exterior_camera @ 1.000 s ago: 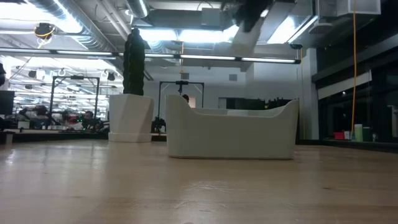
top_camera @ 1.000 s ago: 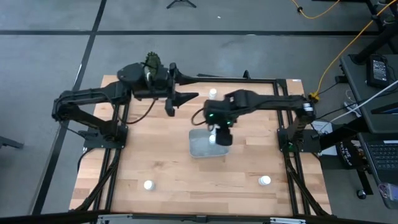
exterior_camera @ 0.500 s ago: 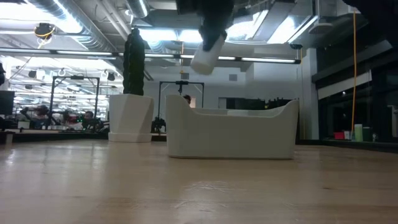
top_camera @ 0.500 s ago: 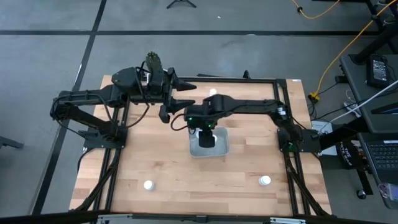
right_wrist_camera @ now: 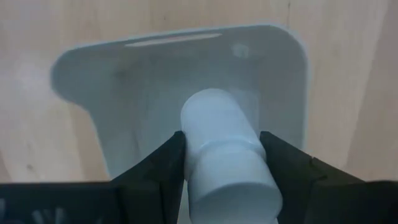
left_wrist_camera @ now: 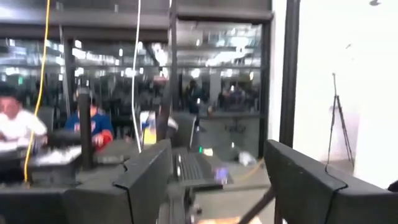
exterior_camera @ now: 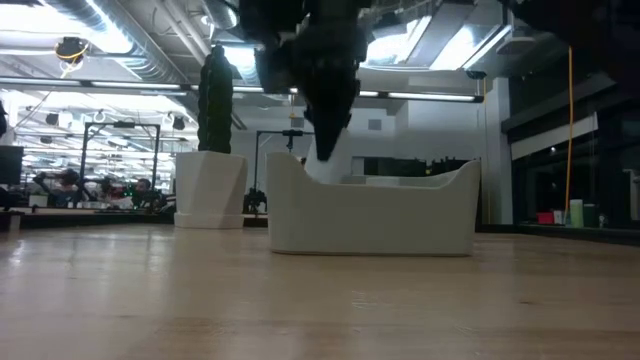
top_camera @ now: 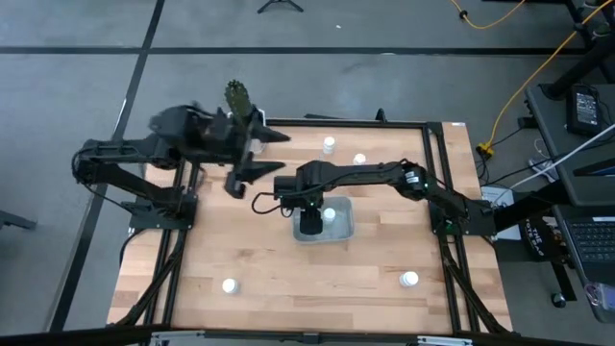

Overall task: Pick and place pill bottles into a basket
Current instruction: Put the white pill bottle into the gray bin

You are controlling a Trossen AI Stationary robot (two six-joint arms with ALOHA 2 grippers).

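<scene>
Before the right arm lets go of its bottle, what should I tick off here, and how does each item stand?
1. Bottle gripped: ok. The right hand is shut on the pill bottle.
2. Hand over the basket: ok in the high view; the wrist view shows the basket floor beyond the bottle.
3. Landing spot free: cannot tell. One bottle in the basket lies beside the hand.
4. Left hand clear: ok. It is open, near the table's far left edge, apart from the basket.
5. Remaining bottles: not ok. Four still stand on the table, for example the near-right bottle.
</scene>
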